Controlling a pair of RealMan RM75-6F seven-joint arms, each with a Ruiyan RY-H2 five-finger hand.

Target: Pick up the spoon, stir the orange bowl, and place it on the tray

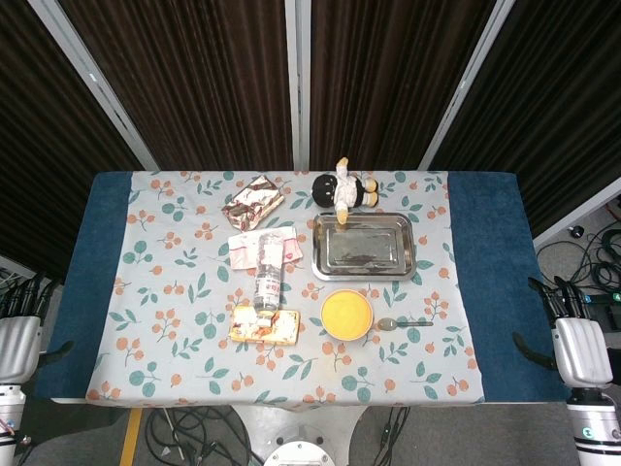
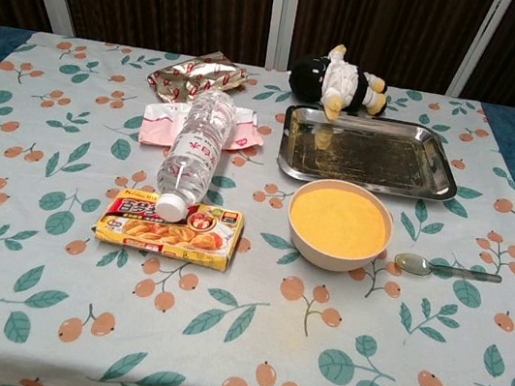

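The spoon (image 1: 402,322) (image 2: 443,269) lies flat on the cloth just right of the orange bowl (image 1: 346,315) (image 2: 340,224), bowl end toward it. Behind the bowl sits the empty metal tray (image 1: 363,247) (image 2: 370,153). My left hand (image 1: 17,335) hangs off the table's left edge and my right hand (image 1: 579,345) off the right edge, both far from the spoon, fingers pointing forward and apart, holding nothing. Neither hand shows in the chest view.
A plush toy (image 1: 345,191) (image 2: 339,82) sits behind the tray. A water bottle (image 1: 269,267) (image 2: 196,151) lies left of the bowl over a pink packet (image 2: 161,123), with a yellow box (image 1: 263,326) (image 2: 169,229) in front and a foil snack bag (image 1: 253,202) (image 2: 196,76) behind.
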